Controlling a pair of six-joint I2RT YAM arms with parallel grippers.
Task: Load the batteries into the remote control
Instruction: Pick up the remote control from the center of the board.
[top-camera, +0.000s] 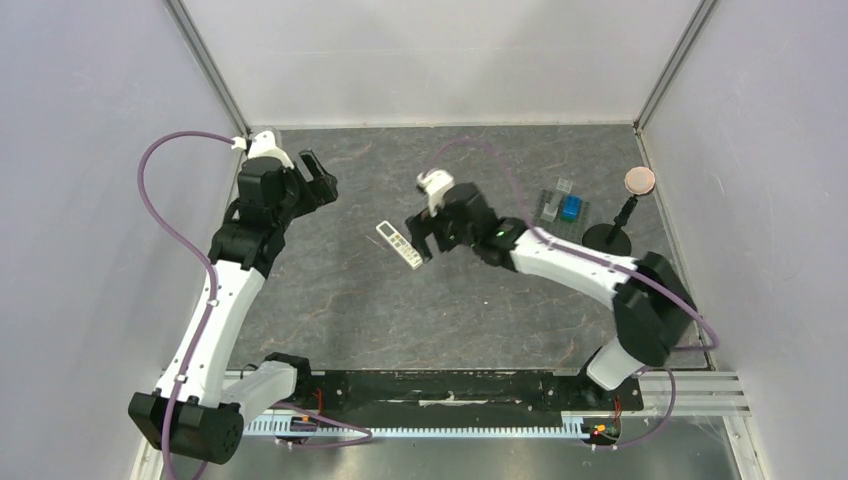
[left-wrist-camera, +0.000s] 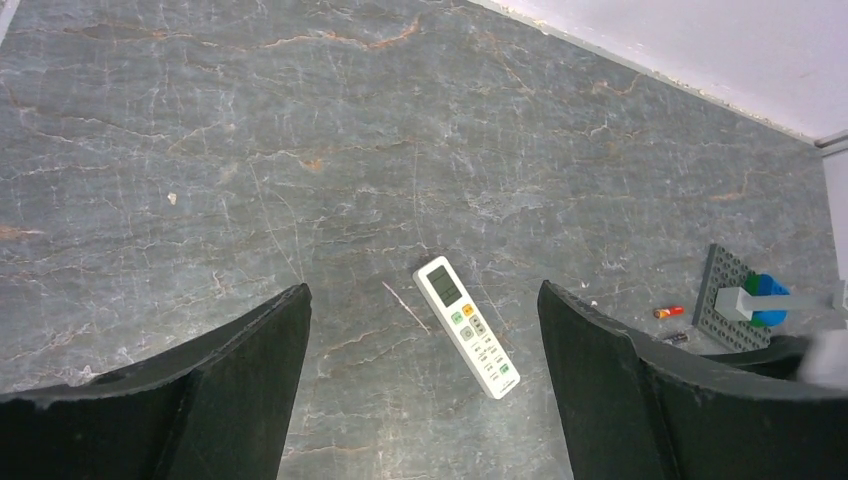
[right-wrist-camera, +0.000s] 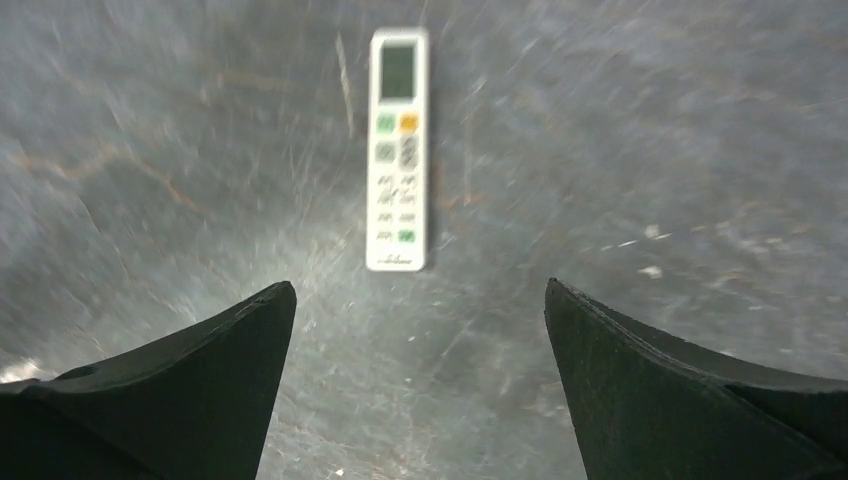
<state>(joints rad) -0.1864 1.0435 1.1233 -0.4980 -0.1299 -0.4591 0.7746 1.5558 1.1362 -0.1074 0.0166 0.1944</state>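
Lying face-up, remote control (top-camera: 400, 245) runs diag., screen end far-left; left pincer (top-camera: 321, 182), right pincer (top-camera: 423, 238) wide, empty.

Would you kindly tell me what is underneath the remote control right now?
The remote control lies face up, flat on the grey table; nothing shows beneath it. Its back side is covered from view.

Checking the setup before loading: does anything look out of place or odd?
The remote control lies buttons-up, so its back faces the table. The batteries lie loose beside the grey plate. Nothing looks damaged.
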